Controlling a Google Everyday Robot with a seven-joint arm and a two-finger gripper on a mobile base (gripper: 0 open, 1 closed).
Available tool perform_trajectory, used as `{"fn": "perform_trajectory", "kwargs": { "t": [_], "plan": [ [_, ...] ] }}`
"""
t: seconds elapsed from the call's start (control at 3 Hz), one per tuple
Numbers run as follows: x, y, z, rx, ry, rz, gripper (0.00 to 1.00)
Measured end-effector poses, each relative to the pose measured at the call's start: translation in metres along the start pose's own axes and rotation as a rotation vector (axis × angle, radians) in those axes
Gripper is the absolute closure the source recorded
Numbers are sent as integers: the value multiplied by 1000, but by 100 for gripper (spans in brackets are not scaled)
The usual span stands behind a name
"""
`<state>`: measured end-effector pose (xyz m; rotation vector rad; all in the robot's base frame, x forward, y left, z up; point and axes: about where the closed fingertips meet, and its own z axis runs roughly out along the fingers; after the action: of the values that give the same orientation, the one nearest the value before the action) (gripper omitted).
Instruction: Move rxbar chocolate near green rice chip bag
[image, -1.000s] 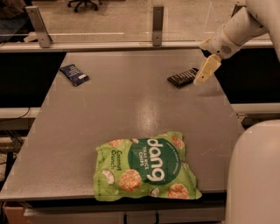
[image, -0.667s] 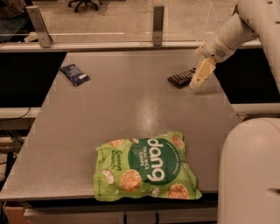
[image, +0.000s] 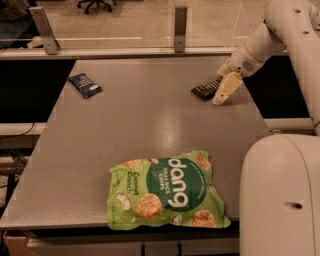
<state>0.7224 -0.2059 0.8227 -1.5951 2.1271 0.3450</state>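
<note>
The rxbar chocolate (image: 205, 90) is a small dark flat bar lying on the grey table (image: 150, 125) at the far right. My gripper (image: 223, 90) hangs right at the bar's right end, its cream fingers (image: 225, 88) pointing down and touching or nearly touching the table beside the bar. The green rice chip bag (image: 167, 190) lies flat near the table's front edge, well apart from the bar.
A dark blue small packet (image: 85, 84) lies at the far left of the table. A glass barrier with two metal posts (image: 180, 27) runs along the back edge. My white base (image: 280, 195) fills the front right.
My gripper has lowered and moved a little toward the bar's right end. The bar, the green bag and the blue packet have not moved.
</note>
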Motion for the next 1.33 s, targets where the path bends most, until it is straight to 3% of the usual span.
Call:
{"fn": "perform_trajectory", "kwargs": {
  "t": [0.33, 1.0, 1.33],
  "plan": [
    [-6, 1, -1, -17, -4, -3, 49],
    [-9, 1, -6, -17, -5, -3, 95],
    [-21, 16, -23, -39, -35, -32, 100]
  ]
}}
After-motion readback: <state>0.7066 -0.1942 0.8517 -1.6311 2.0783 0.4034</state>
